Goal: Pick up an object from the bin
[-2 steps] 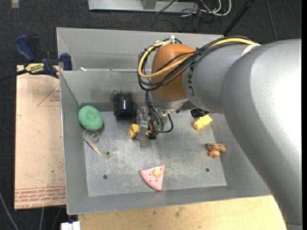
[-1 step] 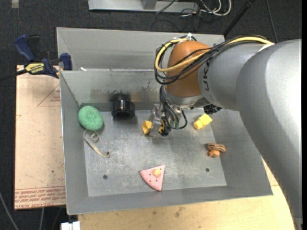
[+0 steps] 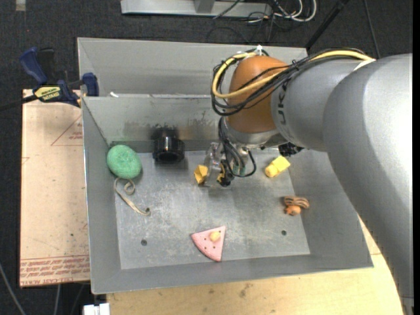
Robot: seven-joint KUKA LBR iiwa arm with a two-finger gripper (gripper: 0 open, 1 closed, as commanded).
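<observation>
Looking down into the grey bin, I find the claw lowered close to the floor, mid-bin and near the back wall. A small yellow piece lies just beside it on the view's left, possibly touching. I cannot tell whether the claw is released or clenched. A black cylinder and a green ball sit further left. A yellow block lies to the right and a pink wedge near the front.

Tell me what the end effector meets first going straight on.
The end effector points down at the bin floor, close beside a small yellow block; which it meets first is unclear.
</observation>
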